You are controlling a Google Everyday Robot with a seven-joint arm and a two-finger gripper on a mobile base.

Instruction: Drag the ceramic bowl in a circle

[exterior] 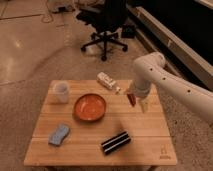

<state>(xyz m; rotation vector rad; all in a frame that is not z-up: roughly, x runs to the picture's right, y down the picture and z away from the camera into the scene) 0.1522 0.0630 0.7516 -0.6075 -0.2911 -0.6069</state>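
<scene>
The ceramic bowl, wide, shallow and glossy orange-red inside, sits on the wooden table a little left of its middle. My gripper hangs from the white arm over the table's right part, well to the right of the bowl and apart from it. Its two fingers point down, one reddish, one pale, and stand open with nothing between them.
A small white cup stands at the table's back left. A white bottle lies at the back edge. A blue sponge lies front left and a black ridged block front centre. A black office chair stands behind the table.
</scene>
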